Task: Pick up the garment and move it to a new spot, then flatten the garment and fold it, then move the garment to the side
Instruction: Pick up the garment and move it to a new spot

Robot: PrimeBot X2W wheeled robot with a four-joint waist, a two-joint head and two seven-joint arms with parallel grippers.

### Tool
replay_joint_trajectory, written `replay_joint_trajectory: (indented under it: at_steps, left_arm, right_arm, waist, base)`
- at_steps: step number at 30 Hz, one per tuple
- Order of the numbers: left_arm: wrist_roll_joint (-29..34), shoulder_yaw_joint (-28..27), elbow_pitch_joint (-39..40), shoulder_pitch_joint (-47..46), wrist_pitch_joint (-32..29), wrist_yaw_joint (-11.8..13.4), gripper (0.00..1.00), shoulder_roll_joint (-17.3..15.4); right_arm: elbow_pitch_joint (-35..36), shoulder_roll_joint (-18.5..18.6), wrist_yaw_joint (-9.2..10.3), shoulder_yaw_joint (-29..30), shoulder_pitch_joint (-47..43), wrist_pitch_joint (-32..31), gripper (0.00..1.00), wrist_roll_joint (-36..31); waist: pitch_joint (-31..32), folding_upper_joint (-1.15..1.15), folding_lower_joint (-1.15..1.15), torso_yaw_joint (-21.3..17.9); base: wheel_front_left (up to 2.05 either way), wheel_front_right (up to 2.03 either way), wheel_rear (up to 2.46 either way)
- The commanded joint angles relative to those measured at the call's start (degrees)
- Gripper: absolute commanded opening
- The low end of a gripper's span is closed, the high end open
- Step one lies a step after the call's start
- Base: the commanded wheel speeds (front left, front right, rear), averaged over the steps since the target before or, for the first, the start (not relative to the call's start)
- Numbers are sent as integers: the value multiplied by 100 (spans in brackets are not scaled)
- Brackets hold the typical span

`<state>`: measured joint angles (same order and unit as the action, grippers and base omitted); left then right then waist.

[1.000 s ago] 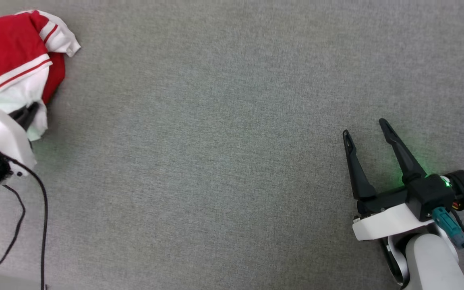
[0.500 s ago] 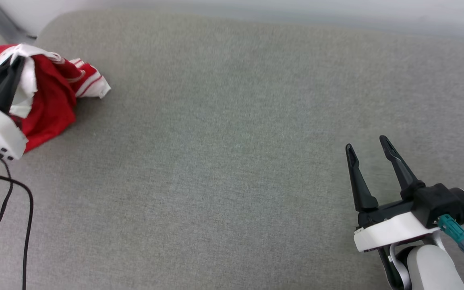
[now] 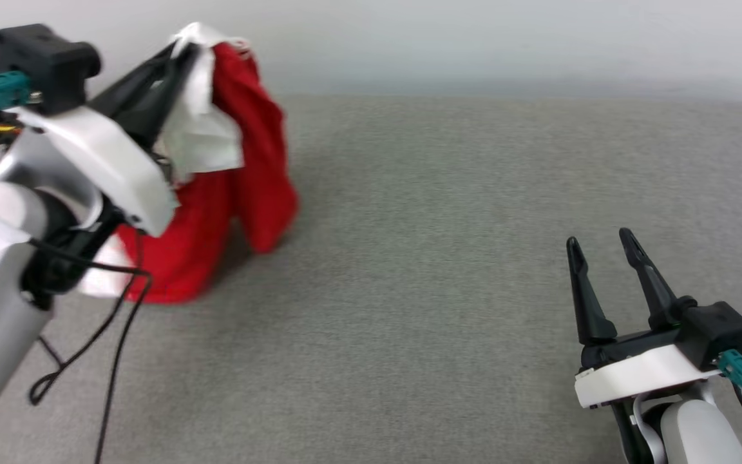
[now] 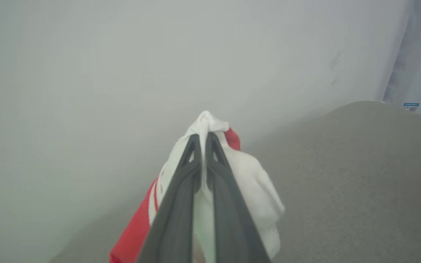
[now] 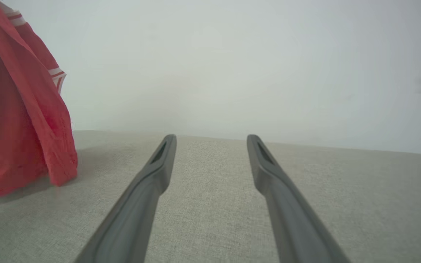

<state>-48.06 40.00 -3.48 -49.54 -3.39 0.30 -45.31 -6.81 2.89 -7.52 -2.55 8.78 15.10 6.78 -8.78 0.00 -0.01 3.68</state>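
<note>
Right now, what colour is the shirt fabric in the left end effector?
The shirt is white there; best in left wrist view.

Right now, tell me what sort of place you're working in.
Probably a plain indoor test room: a broad grey fabric-covered surface, a bare pale wall behind it, and a red and white shirt hanging from the left gripper.

no writing can be read here. a small blue-and-white label (image 4: 410, 106) stands at the far edge of the grey surface (image 4: 360, 175) in the left wrist view, its dark marks too small and blurred to make out. the garment (image 3: 242, 193) turns plain red and white cloth to the cameras.
</note>
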Motion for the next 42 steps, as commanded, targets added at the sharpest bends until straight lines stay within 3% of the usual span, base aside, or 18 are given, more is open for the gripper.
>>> replay_joint_trajectory:
  at_steps: [1,5,12,17,22,31,38,40,41,42]
  left_arm:
    - [31,34,129,-132,-61,47,0,118]
    - [8,206,384,-370,-259,104,0,575]
    - [-522,178,518,-903,-279,73,0,1700]
    - [-651,54,563,-1193,-87,49,0,2105]
    - [-799,-53,346,-821,-4,64,0,1918]
    - [-1149,230,-681,920,56,-250,0,1066]
    - [-1168,359,-1707,1503,363,-434,0,990]
    - [-1152,396,-2013,1523,388,-462,46,1044]
    - [-1132,419,-2155,1515,398,-458,99,1071]
    - [-1132,419,-2155,1515,398,-458,99,1071]
  right_arm:
    - [20,-3,6,36,-7,10,100,31]
    - [10,-3,6,228,-28,10,100,132]
    - [74,-4,5,660,4,10,100,194]
    - [131,-5,5,1083,53,10,100,264]
    - [144,-3,5,1221,87,10,100,237]
    - [104,-3,5,1116,123,10,100,106]
    - [48,-3,5,967,176,10,100,-107]
    - [22,-3,5,918,180,10,100,-138]
    - [12,-3,5,894,185,10,100,-163]
    - [12,-3,5,894,185,10,100,-163]
  waist:
    - [79,0,1,-263]
    - [110,0,1,-571]
    - [87,0,1,-977]
    - [24,0,1,-1055]
    - [-81,0,1,-959]
    - [-221,0,1,-605]
    - [-316,0,1,-307]
    - [-334,0,1,-247]
    - [-340,0,1,-221]
    - [-340,0,1,-221]
  base:
    - [0,0,0]
    - [0,0,0]
    - [0,0,0]
    - [0,0,0]
    - [0,0,0]
    - [0,0,0]
    - [0,0,0]
    - [0,0,0]
    - [0,0,0]
    - [0,0,0]
